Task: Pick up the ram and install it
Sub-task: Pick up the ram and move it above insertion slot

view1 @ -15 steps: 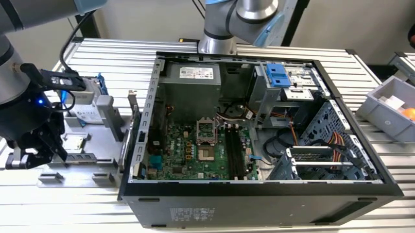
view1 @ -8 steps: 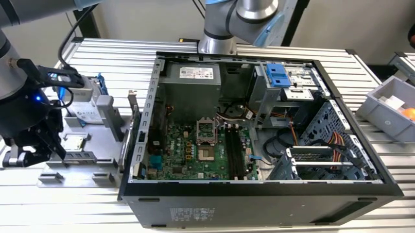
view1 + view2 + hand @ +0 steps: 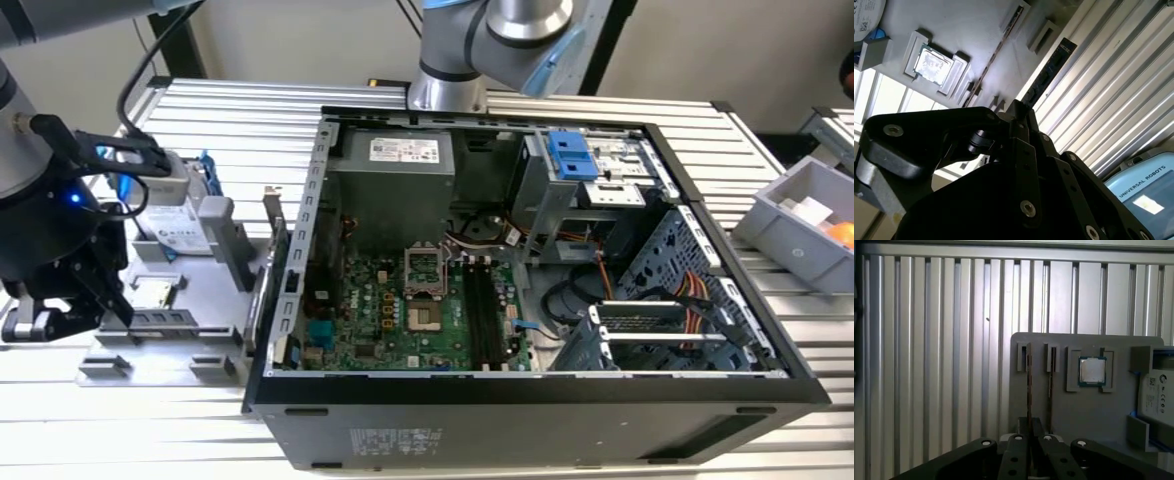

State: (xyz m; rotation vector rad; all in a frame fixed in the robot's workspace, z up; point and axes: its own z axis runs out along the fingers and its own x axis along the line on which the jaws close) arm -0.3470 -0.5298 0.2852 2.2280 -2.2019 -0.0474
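Observation:
The ram [image 3: 1051,70] is a long dark stick reaching out from between my gripper's fingertips. My gripper [image 3: 1019,107] is shut on it, the fingers pressed close on either side. In the first wrist view the ram [image 3: 1029,380] shows edge-on, running from the gripper [image 3: 1029,437] toward a holder slot on the grey fixture plate [image 3: 1089,410]. I cannot tell whether it still sits in that slot. In the exterior view the gripper [image 3: 54,315] hangs at the exterior view's left, beside the fixture plate [image 3: 160,345]. The open computer case [image 3: 534,260] has long memory slots [image 3: 487,310] on its green board.
A second thin stick [image 3: 1050,380] stands in the neighbouring holder. A square processor [image 3: 1092,371] and a hard drive [image 3: 1156,390] rest on the same plate. A grey bin [image 3: 801,220] stands at the exterior view's right, on the ribbed aluminium table [image 3: 929,365].

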